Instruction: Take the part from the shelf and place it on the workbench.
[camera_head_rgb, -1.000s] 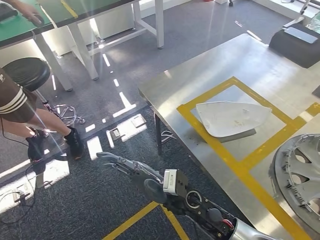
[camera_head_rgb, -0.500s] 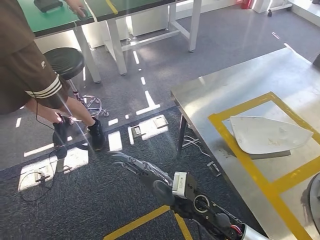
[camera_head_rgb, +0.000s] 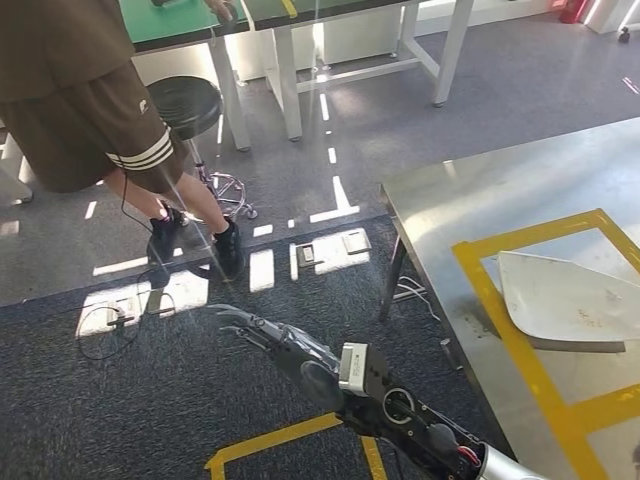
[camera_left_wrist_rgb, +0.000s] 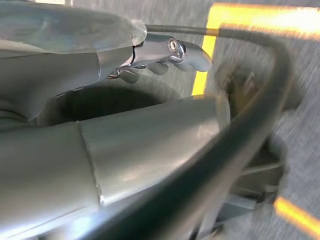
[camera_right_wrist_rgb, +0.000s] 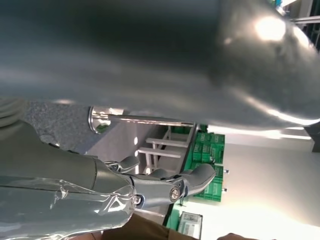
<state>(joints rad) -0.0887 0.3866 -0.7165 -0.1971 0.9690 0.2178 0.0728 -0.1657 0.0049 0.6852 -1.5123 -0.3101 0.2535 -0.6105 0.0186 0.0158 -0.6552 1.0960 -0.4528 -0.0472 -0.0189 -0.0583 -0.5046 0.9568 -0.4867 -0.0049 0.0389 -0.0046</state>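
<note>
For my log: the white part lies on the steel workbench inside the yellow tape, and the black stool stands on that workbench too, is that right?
Not quite. The white part does lie on the workbench inside the yellow tape, but the head view shows the black stool standing on the floor, beside a person.

part (camera_head_rgb: 570, 300): I see a white, curved, roughly triangular shell, lying flat with faint marks on it.
place: on the steel workbench (camera_head_rgb: 483, 195), inside its yellow-taped rectangle, touching nothing else.

White curved panel part (camera_head_rgb: 567, 300) lies inside yellow tape square (camera_head_rgb: 483, 290) on steel workbench (camera_head_rgb: 468, 195), right of frame. Right hand (camera_head_rgb: 260, 335) extended lower centre, fingers apart, holding nothing. Person in brown shorts (camera_head_rgb: 83, 120) upper left.
</note>
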